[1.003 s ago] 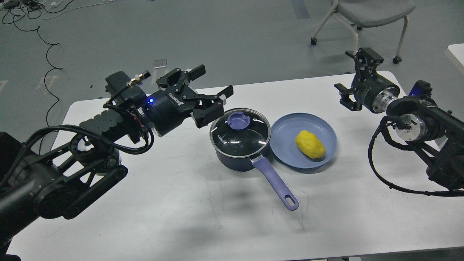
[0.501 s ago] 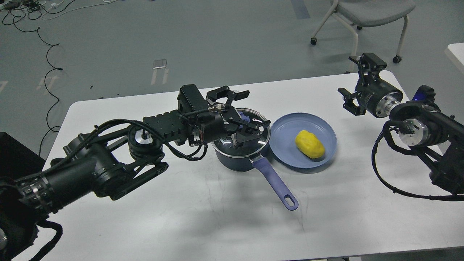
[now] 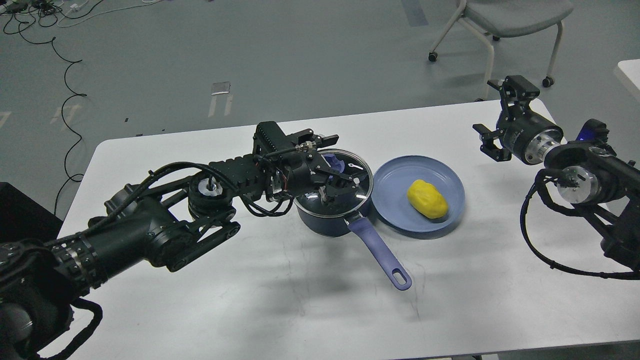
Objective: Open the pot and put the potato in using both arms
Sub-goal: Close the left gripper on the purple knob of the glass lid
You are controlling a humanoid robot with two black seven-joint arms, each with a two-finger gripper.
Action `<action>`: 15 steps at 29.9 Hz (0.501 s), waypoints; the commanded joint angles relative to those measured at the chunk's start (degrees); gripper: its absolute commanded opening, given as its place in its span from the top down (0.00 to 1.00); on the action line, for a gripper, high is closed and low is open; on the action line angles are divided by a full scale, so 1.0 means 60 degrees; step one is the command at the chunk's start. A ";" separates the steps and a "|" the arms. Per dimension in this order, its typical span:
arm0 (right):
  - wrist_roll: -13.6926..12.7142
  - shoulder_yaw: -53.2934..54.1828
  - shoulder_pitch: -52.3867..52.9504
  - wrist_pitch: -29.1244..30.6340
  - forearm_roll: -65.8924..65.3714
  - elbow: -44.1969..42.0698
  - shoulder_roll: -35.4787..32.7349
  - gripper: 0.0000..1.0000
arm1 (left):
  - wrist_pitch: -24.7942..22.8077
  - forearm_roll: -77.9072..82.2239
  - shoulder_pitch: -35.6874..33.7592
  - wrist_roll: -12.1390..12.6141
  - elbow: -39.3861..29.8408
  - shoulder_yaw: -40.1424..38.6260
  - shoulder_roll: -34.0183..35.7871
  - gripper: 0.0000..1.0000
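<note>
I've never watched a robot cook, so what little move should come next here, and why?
Probably closing the left gripper on the lid knob. Its fingers look spread on either side of the knob, and the glass lid is on the pot, so the potato on the plate cannot go in yet.

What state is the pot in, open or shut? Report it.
Shut: the glass lid sits flat on the pot, with the left gripper over its knob.

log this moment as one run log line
phase: reaching lid | left gripper: open over lid knob | pot: closed | potato: on plate | right gripper: open, idle
</note>
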 commanded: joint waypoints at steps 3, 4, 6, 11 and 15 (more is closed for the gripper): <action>0.0014 -0.0047 0.0000 0.0001 -0.0015 -0.0013 -0.0010 0.00 | -0.0029 -0.0596 0.0033 -0.0028 0.0100 0.0008 0.0013 0.01; 0.0014 -0.0047 0.0000 0.0001 -0.0015 -0.0013 0.0004 0.00 | -0.0058 -0.0727 0.0077 -0.0028 0.0057 0.0008 -0.0002 0.01; 0.0029 -0.0062 0.0000 0.0001 -0.0015 -0.0013 -0.0010 0.00 | -0.0204 -0.1501 0.0092 0.0001 0.0114 0.0081 0.0012 0.01; 0.0029 -0.0062 -0.0073 0.0001 -0.0015 -0.0013 0.0004 0.00 | -0.0205 -0.1709 0.0034 0.0045 0.0436 0.0228 0.0027 0.01; 0.0029 -0.0062 -0.0073 0.0001 -0.0015 -0.0013 0.0004 0.00 | -0.0205 -0.1710 0.0034 0.0045 0.0481 0.0228 0.0042 0.01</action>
